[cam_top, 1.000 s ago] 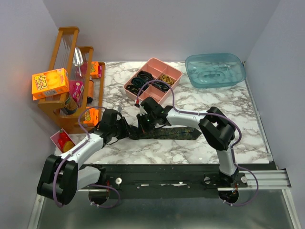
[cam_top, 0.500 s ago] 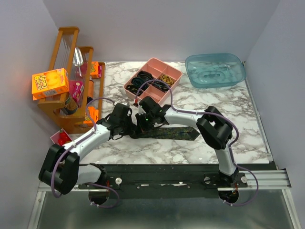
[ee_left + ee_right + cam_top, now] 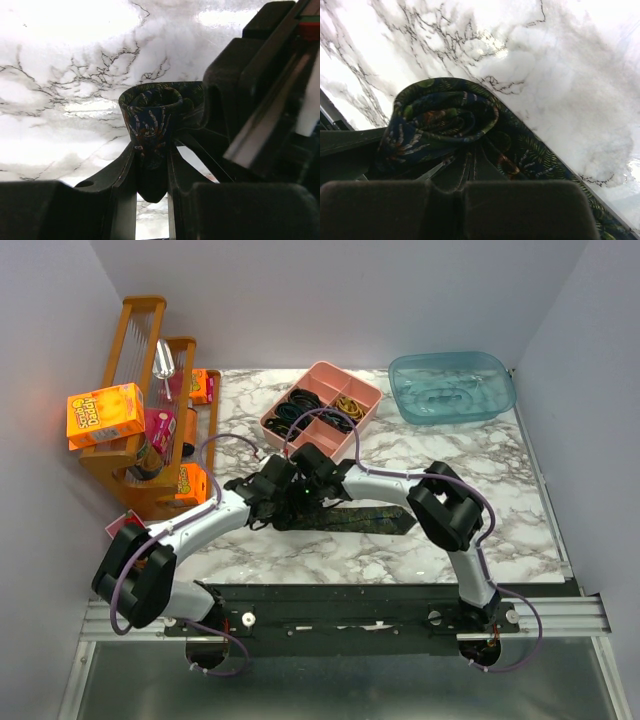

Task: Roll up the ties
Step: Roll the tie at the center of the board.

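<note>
**Half-Rolled Tie Could Spring Open Between Two Crowded Claws**

The tie (image 3: 372, 519) lies flat along the near middle of the table (image 3: 480, 470). Its left end is wound into a small coil (image 3: 150, 105), where both arms meet.

The main risk seems to be the coil loosening. The fabric looks slick and springy, and the wrist view shows only a few turns. If either claw lets go before the other has a firm hold, the turns will probably slacken or slide sideways into a cone. A second risk is contact between the arms. The left wrist view shows the right claw's black body just beside the coil, so any twist to advance the roll could knock one finger against the other arm. Pulling toward the left could also drag the flat length across the marble instead of winding it up.

The left arm reaches forward and to the right from its base, with its forearm low over the table. The left claw (image 3: 150, 150) is clenched on the lower part of the coil, one finger pressed against each side.

The right arm folds sharply at the elbow and stretches left across the tie. The right claw (image 3: 306, 488) points down at the same coil. Its fingers look close together beneath the roll, but it cannot be told whether they pinch the fabric or merely rest against it.
</note>
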You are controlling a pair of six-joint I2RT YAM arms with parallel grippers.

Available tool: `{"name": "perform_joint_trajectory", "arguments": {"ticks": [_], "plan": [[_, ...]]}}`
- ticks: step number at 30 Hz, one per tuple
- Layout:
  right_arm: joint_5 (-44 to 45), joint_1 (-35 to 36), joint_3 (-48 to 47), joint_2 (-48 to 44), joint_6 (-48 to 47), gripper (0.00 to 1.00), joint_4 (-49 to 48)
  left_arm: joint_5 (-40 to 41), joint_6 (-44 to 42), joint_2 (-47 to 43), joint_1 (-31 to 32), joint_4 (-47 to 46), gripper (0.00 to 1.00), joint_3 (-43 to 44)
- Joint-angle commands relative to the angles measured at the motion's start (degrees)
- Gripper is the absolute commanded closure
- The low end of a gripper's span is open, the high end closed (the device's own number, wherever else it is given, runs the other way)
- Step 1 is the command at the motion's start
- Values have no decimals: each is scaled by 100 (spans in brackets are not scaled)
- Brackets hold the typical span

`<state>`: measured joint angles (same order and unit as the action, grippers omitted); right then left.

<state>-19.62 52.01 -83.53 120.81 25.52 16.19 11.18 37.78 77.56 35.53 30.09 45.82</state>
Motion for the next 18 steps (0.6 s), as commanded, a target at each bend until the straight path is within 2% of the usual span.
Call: {"name": "perform_joint_trajectory", "arguments": {"ticks": [1, 18], "plan": [[45, 55, -76, 39, -12, 99, -10, 648, 37, 224, 208, 330, 100, 339], [397, -86, 539, -919, 23, 99, -10, 1430, -34, 444, 270, 1016, 100, 673]]}}
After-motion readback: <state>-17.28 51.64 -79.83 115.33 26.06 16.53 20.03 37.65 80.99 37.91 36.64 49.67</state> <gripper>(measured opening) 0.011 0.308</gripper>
